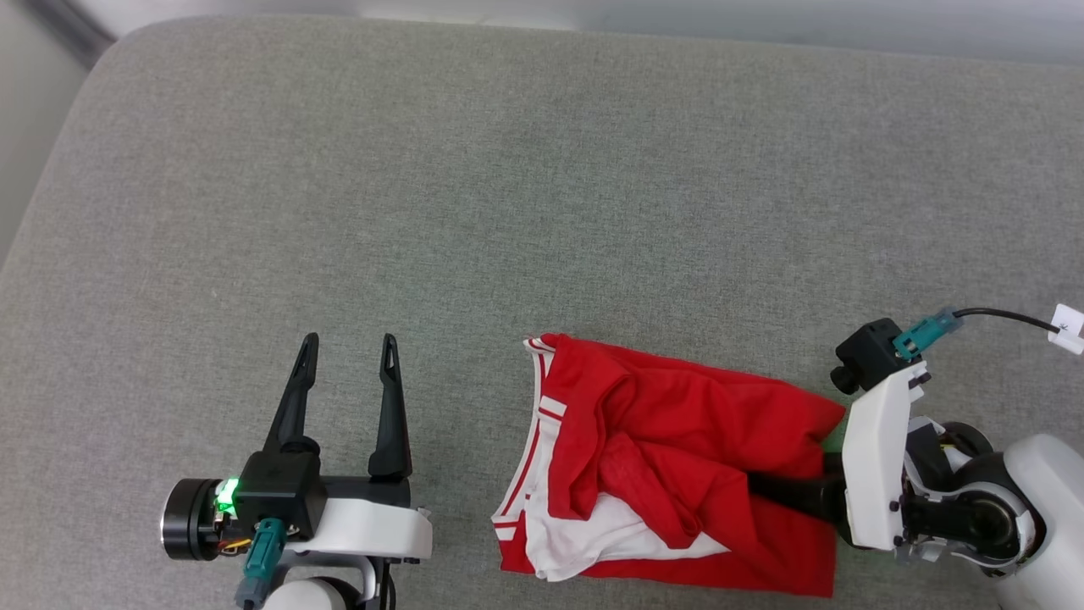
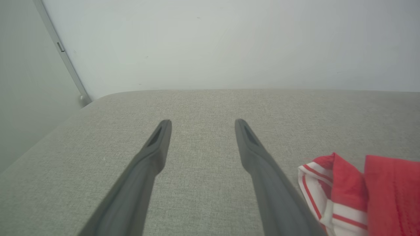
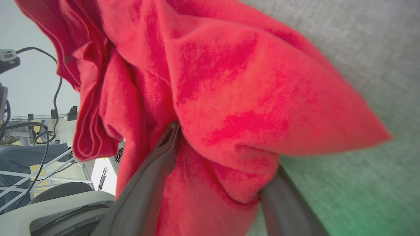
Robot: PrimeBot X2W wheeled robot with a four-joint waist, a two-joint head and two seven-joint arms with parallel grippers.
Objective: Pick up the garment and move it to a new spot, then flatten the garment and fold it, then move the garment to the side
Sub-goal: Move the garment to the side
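The garment [image 1: 669,424] lies crumpled on the grey cushioned surface [image 1: 508,186] at the front right, red with a white part and striped trim at its left end. My right gripper [image 1: 762,487] reaches into its right side from the right. In the right wrist view its fingers [image 3: 147,183] stand wide apart, with a bunch of the garment's red cloth [image 3: 229,82] draped between and over them, and its jaws are open. My left gripper [image 1: 350,343] hovers open and empty above the bare surface left of the garment. The striped edge of the garment [image 2: 377,190] lies to the right of the left gripper [image 2: 202,123].
The grey surface stretches far back to a pale wall [image 2: 229,42], and its rounded left edge [image 1: 34,212] drops off. A black cable with a white tag [image 1: 1016,318] runs from my right wrist. Cables and metal frames [image 3: 29,137] stand beyond the front edge.
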